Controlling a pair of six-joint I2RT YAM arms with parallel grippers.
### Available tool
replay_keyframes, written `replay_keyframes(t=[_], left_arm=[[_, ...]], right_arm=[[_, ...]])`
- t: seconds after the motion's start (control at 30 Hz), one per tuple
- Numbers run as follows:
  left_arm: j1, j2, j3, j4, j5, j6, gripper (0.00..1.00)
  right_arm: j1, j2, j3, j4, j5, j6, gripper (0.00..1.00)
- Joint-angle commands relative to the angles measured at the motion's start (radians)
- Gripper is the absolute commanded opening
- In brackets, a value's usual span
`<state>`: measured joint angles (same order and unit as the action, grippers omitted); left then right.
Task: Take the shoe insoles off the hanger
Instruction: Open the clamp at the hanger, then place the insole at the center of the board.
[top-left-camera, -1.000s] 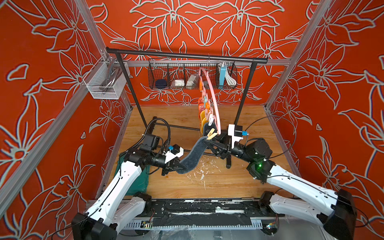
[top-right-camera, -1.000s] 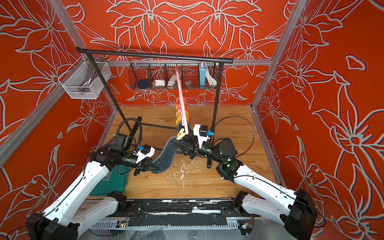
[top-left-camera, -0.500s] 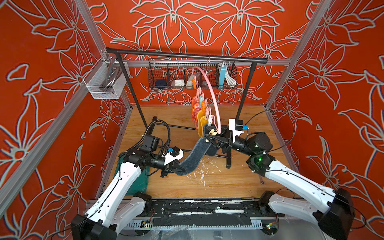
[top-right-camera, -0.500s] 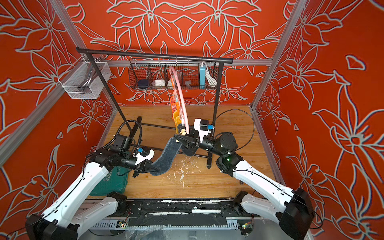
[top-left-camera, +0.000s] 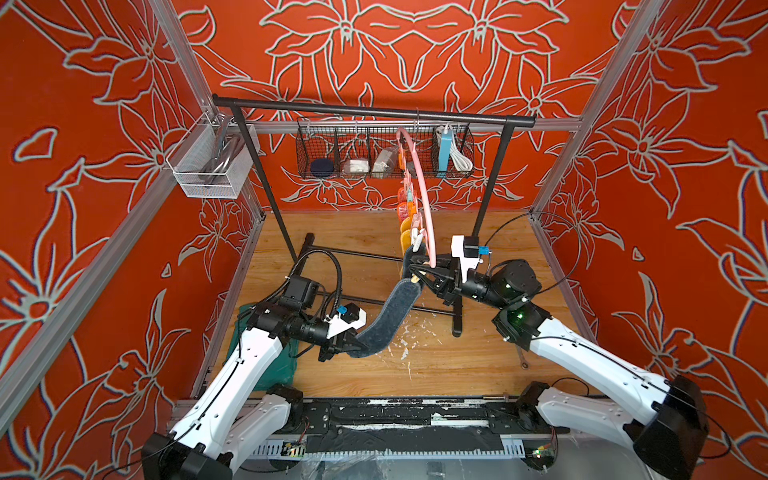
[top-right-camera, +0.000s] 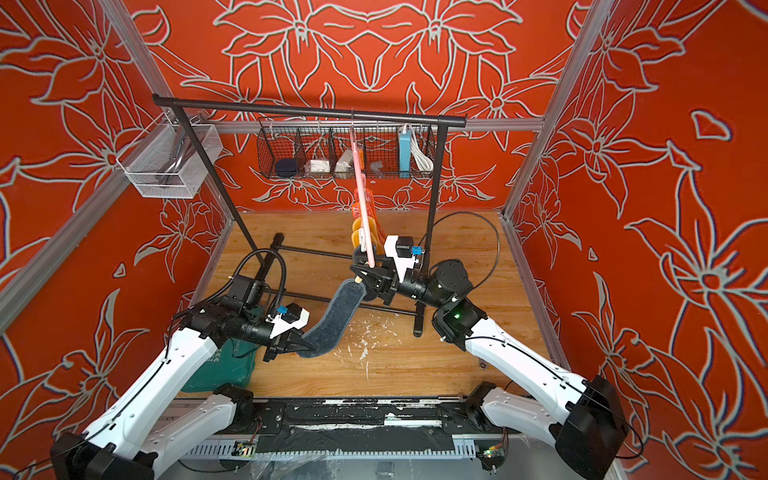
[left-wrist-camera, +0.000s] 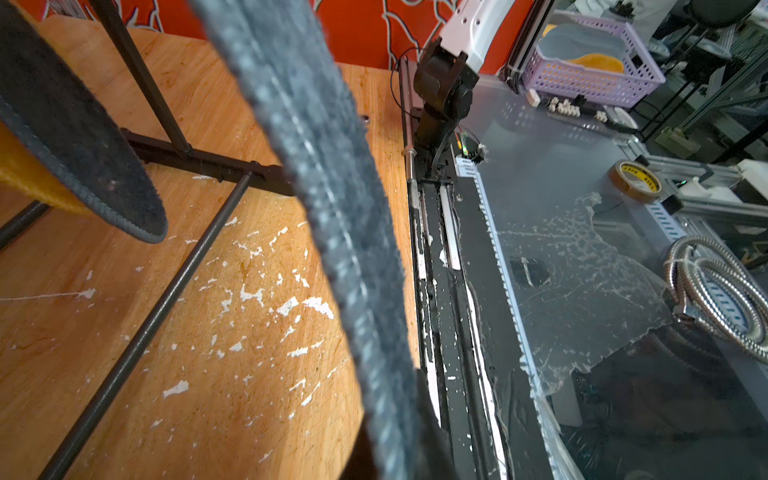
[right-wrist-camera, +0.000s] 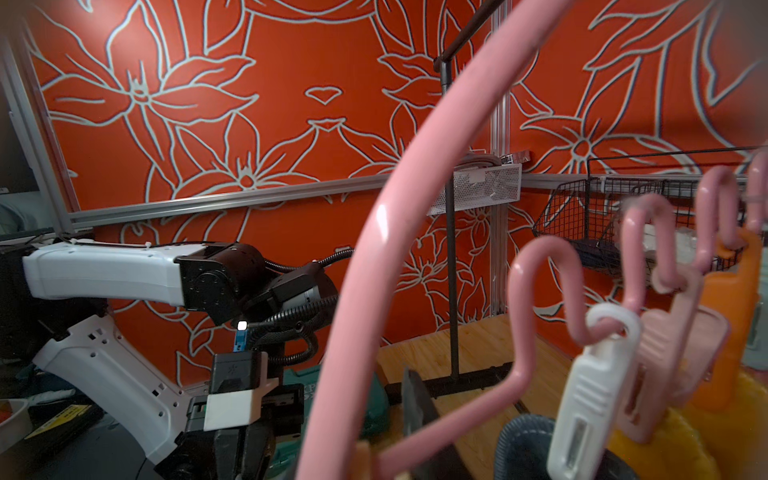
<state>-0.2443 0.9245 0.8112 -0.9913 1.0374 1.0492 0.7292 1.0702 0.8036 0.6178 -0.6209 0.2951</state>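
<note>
The shoe insoles (top-left-camera: 405, 240) are split between my left arm and the hanger (top-left-camera: 426, 208). Nearest me, the left pincer (top-left-camera: 347, 343) is clenched on the low end of one dark grey insole (top-left-camera: 392, 309), which I can see in both top views. That insole curves up and away in a bent strip above the tabletop (top-left-camera: 436, 365), and in the left wrist view it fills the middle of the frame. A green object (top-left-camera: 286, 365) lies on the tabletop under the left arm.

The insole's upper end meets a pale yellow clothespin (top-left-camera: 414, 279) at the hanger's near tip. The right pincer (top-left-camera: 419, 274) is right at that clothespin, but I cannot tell whether its jaws are pressing it or standing apart.

Behind it, a second dark grey insole (left-wrist-camera: 83, 137) hangs free of the tabletop, with a mustard yellow insole (left-wrist-camera: 25, 178) just behind. In the right wrist view, a white clothespin (right-wrist-camera: 590, 390), a pink clothespin (right-wrist-camera: 673, 365) and an orange clothespin (right-wrist-camera: 731, 332) hang in a row from the hanger's wavy rail. Further along the hanger, the red-pink insoles (top-left-camera: 403, 203) hang edge-on.

The hanger's hook sits on the top bar of the black rack (top-left-camera: 374, 110). On the far wall, a wire basket (top-left-camera: 386, 153) holds small items.
</note>
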Motion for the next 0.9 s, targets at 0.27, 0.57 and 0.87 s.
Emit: replay_keyframes(t=[0.27,0.57,0.87], left_arm=[[-0.007,-0.062,-0.105,-0.077,-0.107,0.109,0.00],[-0.007,-0.085,-0.139,-0.063,-0.132,0.097,0.00],[-0.007,-0.082,-0.112,-0.070,-0.075,0.065,0.00]], right_arm=[[-0.033,-0.033,-0.002,-0.124,0.059,-0.069,0.12],[-0.033,-0.076,-0.081,-0.218,0.094,-0.113,0.43],[-0.033,-0.226,-0.260,-0.254,0.162,-0.085,0.62]])
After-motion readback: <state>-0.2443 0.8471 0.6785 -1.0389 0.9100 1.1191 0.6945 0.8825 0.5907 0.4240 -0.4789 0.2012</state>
